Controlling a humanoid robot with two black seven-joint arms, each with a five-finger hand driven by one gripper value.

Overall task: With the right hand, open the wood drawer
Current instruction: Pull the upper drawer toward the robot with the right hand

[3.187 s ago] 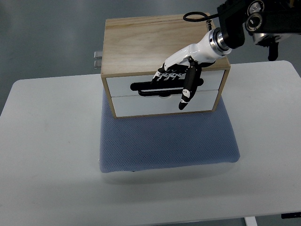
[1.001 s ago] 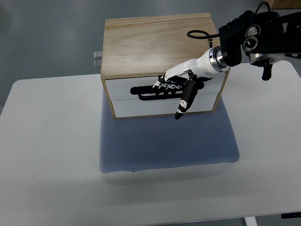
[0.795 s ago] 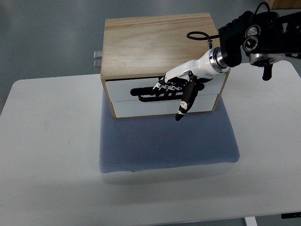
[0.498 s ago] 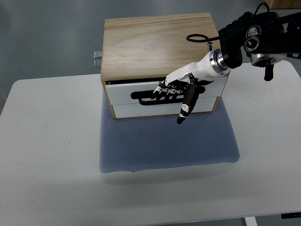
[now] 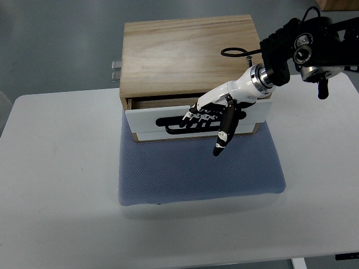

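Drawer (image 5: 193,122): top of box (image 5: 188,53), on mat (image 5: 199,165), pulled partway out. Right hand (image 5: 216,115) hooked in handle slot (image 5: 179,121), fingers curled, thumb hanging free. Risks: shallow hook slipping out; angled pull jamming drawer; box sliding forward on mat.

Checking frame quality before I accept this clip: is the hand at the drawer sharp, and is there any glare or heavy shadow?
Top view: the right hand and white drawer front are sharp, without motion blur; lighting is even, with soft shadow under the blue mat; mild sheen on the wood box top.
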